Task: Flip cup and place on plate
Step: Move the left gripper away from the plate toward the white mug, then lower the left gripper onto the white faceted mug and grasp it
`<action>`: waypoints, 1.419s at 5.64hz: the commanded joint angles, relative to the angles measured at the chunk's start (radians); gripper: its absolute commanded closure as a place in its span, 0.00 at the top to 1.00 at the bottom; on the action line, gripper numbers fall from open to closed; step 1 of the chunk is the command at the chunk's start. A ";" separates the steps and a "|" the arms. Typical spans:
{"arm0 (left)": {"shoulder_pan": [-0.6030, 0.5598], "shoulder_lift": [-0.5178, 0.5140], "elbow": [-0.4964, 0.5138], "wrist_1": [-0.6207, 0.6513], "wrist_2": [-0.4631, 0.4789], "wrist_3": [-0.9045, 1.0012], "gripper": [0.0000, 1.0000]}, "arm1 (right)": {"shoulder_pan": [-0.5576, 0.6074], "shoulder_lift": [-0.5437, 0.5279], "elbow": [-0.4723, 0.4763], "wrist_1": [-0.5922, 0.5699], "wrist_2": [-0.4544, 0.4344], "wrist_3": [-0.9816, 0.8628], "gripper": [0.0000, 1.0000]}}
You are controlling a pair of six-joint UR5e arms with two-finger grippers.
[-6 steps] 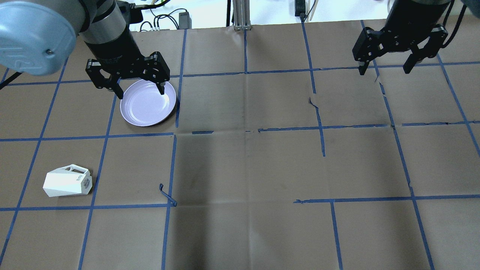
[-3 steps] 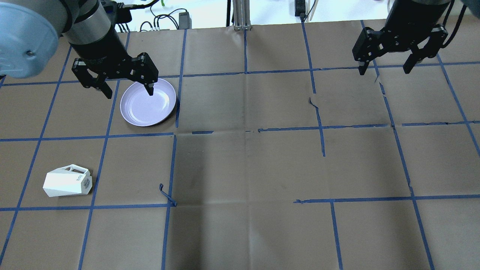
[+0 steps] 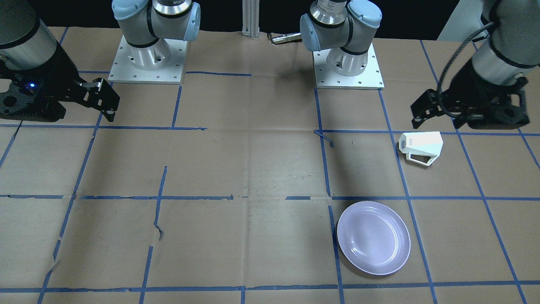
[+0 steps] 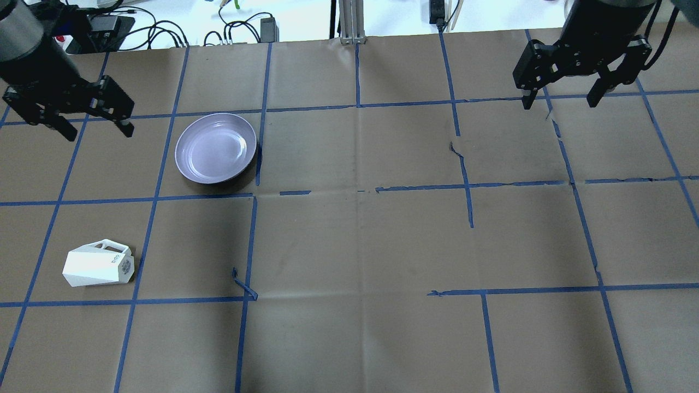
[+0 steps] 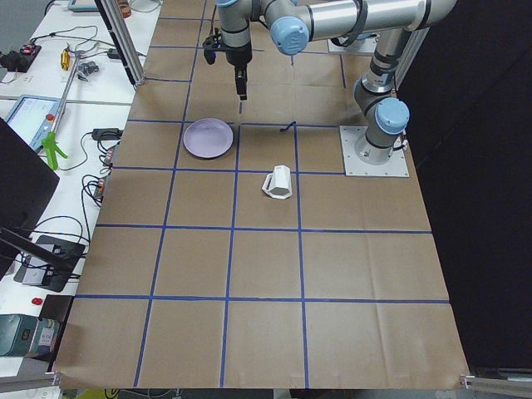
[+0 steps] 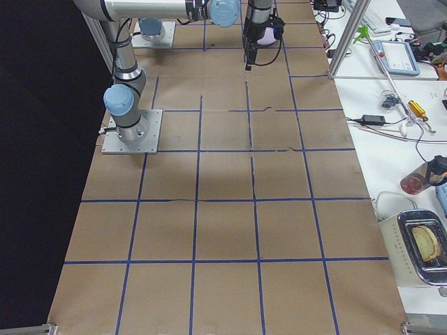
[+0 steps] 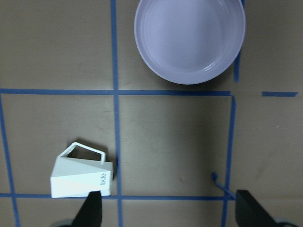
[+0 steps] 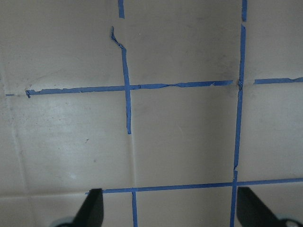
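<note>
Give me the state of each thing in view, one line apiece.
cup: lying on its side on the table, not held.
plate: right way up, empty.
left end effector: open, empty, raised, apart from cup and plate.
right end effector: open, empty, far across from both.

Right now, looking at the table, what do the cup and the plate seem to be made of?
The cup: matte white, with sharp flat facets, a thin angular handle and no shine. It is probably satin-finish ceramic or moulded plastic; the look does not settle which. The plate: pale lavender and glossy, with soft light reflections in its well. That suggests glazed ceramic or melamine; either is possible.
</note>
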 commanded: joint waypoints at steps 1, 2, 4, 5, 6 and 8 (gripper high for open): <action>0.276 -0.007 -0.002 -0.010 0.004 0.368 0.99 | 0.000 0.000 0.000 0.000 0.000 0.000 1.00; 0.392 -0.015 -0.006 -0.014 0.006 0.546 0.99 | 0.000 0.000 0.000 0.000 0.000 0.000 1.00; 0.524 0.006 -0.058 -0.036 0.009 0.705 0.99 | 0.000 0.000 0.000 0.000 0.000 0.000 1.00; 0.532 0.007 -0.069 -0.045 0.006 0.751 0.99 | 0.000 0.000 0.000 0.000 0.000 0.000 1.00; 0.565 -0.031 -0.077 -0.085 -0.026 0.829 0.99 | 0.000 0.000 0.000 0.000 0.000 0.000 1.00; 0.642 -0.177 -0.069 -0.218 -0.190 0.921 0.99 | 0.000 0.000 0.000 0.000 0.000 0.000 1.00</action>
